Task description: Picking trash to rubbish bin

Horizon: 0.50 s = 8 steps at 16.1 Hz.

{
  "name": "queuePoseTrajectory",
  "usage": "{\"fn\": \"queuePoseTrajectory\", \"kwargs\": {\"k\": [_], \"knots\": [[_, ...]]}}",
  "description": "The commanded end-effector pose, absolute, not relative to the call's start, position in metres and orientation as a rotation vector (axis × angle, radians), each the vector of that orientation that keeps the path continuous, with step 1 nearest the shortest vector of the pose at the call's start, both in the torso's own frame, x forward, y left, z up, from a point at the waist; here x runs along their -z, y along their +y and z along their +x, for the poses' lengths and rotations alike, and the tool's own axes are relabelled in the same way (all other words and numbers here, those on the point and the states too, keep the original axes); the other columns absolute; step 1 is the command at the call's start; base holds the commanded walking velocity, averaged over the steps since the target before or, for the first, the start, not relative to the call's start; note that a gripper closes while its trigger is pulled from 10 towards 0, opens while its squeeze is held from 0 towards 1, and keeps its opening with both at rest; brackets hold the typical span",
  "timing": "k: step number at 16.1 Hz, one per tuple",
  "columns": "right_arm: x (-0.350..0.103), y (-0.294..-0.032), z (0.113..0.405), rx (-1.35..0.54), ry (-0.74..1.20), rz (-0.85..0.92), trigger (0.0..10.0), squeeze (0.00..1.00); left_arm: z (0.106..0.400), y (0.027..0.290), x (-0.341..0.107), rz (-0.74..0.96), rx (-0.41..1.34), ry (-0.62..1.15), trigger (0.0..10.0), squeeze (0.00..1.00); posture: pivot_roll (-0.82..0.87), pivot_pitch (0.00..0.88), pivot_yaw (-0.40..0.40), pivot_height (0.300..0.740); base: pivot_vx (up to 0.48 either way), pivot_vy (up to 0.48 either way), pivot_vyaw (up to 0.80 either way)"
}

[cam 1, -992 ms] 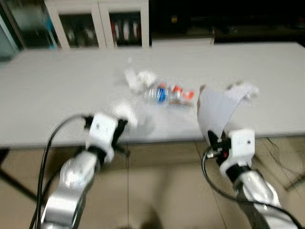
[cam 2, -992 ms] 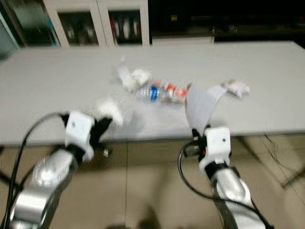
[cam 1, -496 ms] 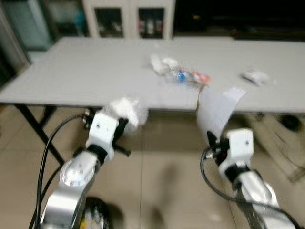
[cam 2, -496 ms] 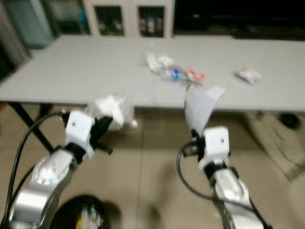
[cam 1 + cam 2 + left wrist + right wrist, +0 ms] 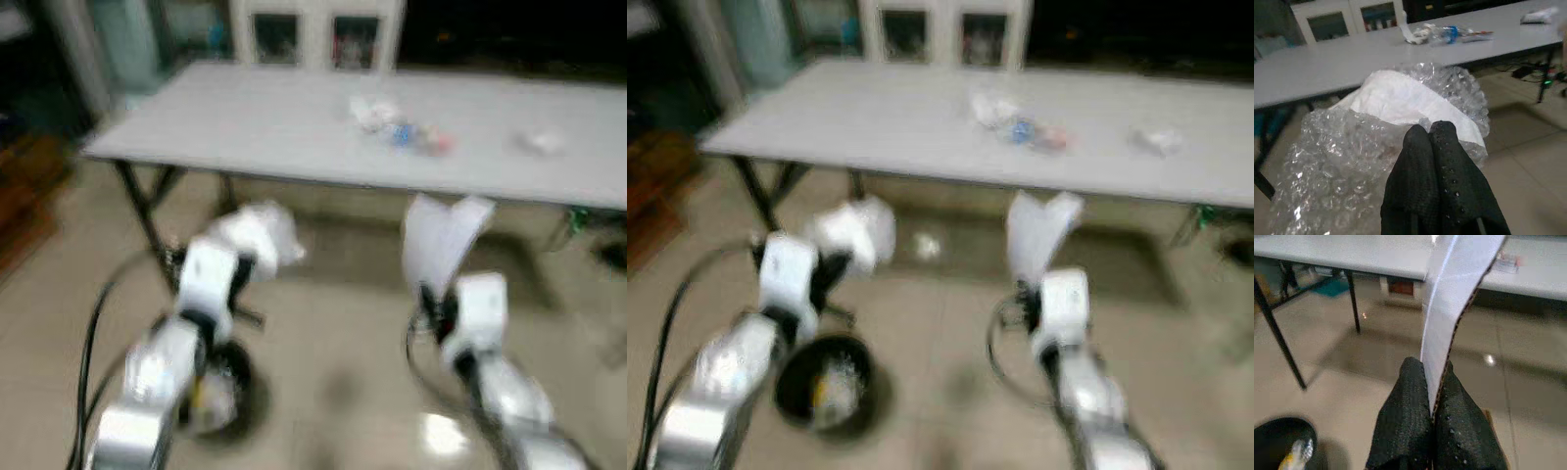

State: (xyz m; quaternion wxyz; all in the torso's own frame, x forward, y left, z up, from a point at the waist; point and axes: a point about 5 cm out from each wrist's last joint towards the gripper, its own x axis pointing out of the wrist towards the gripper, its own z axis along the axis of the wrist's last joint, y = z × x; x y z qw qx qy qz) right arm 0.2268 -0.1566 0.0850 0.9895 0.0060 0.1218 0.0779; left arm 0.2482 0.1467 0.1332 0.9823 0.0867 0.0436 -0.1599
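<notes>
My left gripper (image 5: 1431, 128) is shut on a wad of clear bubble wrap (image 5: 1352, 142) wrapped round white paper (image 5: 1405, 100); I hold it up at the left (image 5: 257, 235). My right gripper (image 5: 1432, 368) is shut on the lower edge of a white cardboard sheet (image 5: 1457, 293), which stands upright above it (image 5: 443, 235). A black round rubbish bin (image 5: 828, 387) with some trash inside sits on the floor below the left arm. On the grey table (image 5: 245, 127) behind lie a plastic bottle (image 5: 411, 135), crumpled paper (image 5: 370, 112) and another scrap (image 5: 542, 143).
The table's black legs (image 5: 147, 211) stand at the left, close behind the bin. Tiled floor (image 5: 343, 392) spreads between me and the table. White cabinets (image 5: 313, 34) line the back wall. The head views are blurred.
The camera has backed away from the table, which now lies farther off. The bin has come into fuller view at lower left. Both grippers keep their hold.
</notes>
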Motion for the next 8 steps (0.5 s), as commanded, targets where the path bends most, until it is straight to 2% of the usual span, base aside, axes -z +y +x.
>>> {"fn": "queuePoseTrajectory", "kwargs": {"k": [1,7,8], "knots": [[-0.082,-0.157,0.234,-0.171,0.26,0.019,10.0,0.0,0.242,0.153,-0.126,0.195,0.273,0.113,10.0,0.0,0.01,0.0,-0.033,0.74,0.0,0.0,0.0],[-0.043,-0.142,0.241,-0.296,0.395,-0.063,10.0,0.0,0.233,0.163,-0.106,0.184,0.183,0.148,10.0,0.0,0.03,0.0,-0.091,0.74,0.0,0.0,0.0],[-0.037,-0.141,0.241,-0.306,0.41,-0.073,10.0,0.0,0.23,0.165,-0.102,0.185,0.172,0.159,10.0,0.0,0.04,0.0,-0.101,0.74,0.3,0.0,0.0]]}}
